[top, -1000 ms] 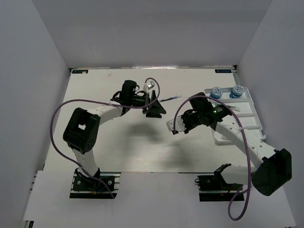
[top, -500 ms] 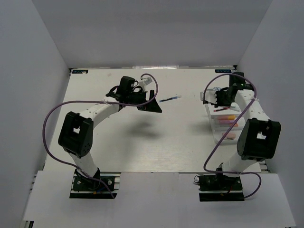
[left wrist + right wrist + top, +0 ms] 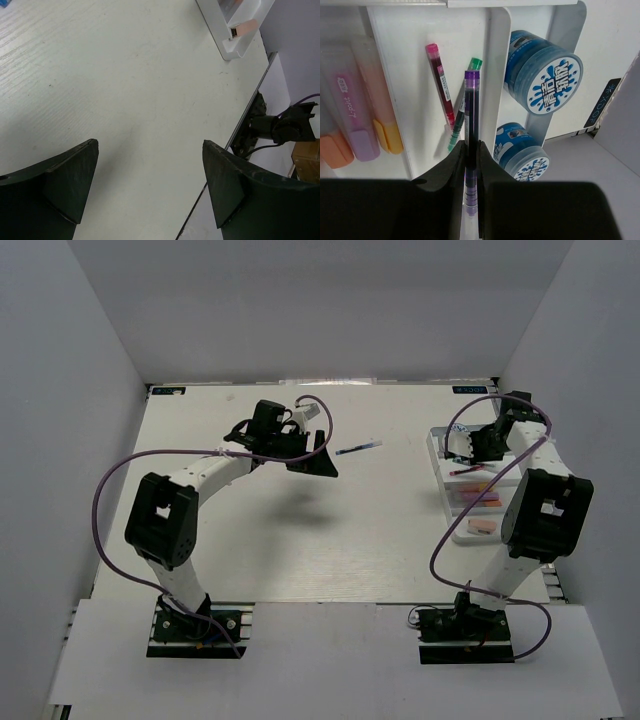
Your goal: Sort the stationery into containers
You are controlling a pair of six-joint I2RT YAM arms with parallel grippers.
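My right gripper (image 3: 472,147) is shut on a thin purple pen (image 3: 471,107) and holds it over the white divided tray (image 3: 415,30), above the compartment with a red pen (image 3: 440,80) and a green pen (image 3: 462,105). Pink-purple (image 3: 352,110) and orange highlighters (image 3: 380,110) lie in the compartment beside it. In the top view the right gripper (image 3: 470,445) is at the tray's far end (image 3: 447,500). My left gripper (image 3: 318,458) hovers open and empty over the table; a dark blue pen (image 3: 358,449) lies just right of it. A small pink stapler (image 3: 481,526) lies in the tray.
Two blue round jars (image 3: 542,67) stand in the tray's end compartment. The tray's near corner with the stapler (image 3: 243,28) shows in the left wrist view. White walls close in the table on three sides; the right arm's base (image 3: 280,127) sits past the table edge.
Over the second my right arm swung from mid-table to the tray's far end. My left gripper shifted slightly left and back, staying open.
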